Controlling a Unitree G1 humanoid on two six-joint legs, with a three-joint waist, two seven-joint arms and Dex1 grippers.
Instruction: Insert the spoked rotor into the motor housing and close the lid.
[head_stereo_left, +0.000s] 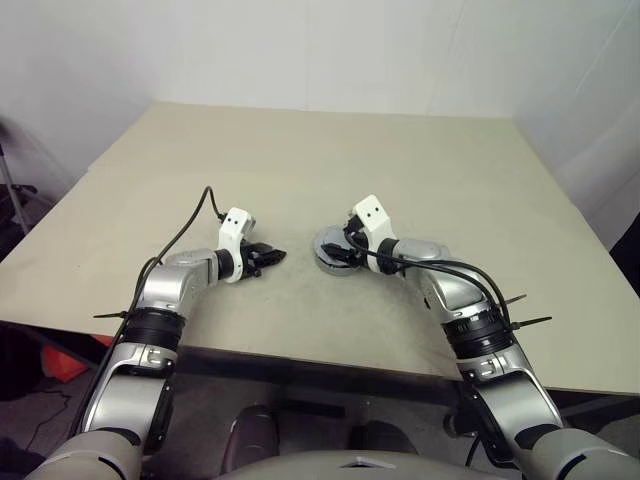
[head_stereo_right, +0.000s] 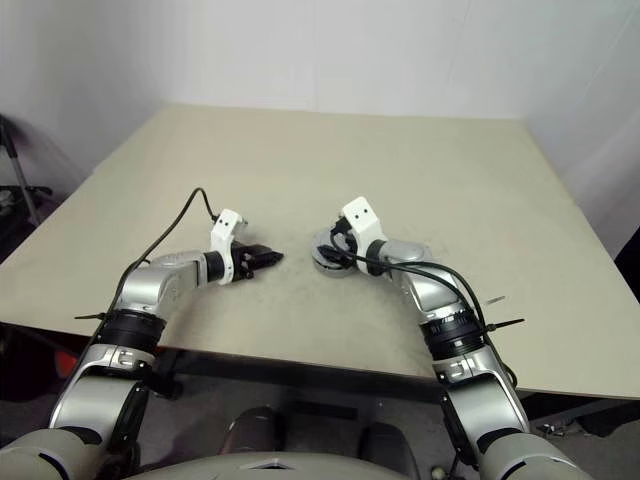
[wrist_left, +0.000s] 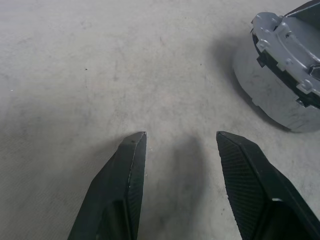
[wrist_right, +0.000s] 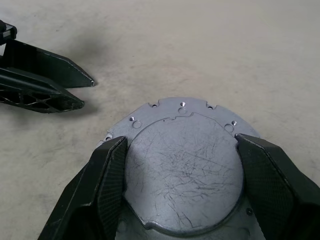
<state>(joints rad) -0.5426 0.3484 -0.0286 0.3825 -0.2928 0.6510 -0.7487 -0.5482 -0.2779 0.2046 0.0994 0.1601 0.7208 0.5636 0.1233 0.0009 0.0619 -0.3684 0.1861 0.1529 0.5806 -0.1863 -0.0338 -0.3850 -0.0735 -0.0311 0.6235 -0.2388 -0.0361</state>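
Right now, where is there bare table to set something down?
The beige tabletop is bare beyond both grippers to its far edge, and out to either side. The tight spot is between the left gripper and the round grey metal motor assembly, which the right gripper straddles.

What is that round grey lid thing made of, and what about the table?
The round lid looks like bare metal: dull silver-grey, covered in fine scratches, with small screw holes round its rim. The table looks like a matte beige board, maybe painted wood or laminate; its slightly speckled, unshiny surface leaves that open.
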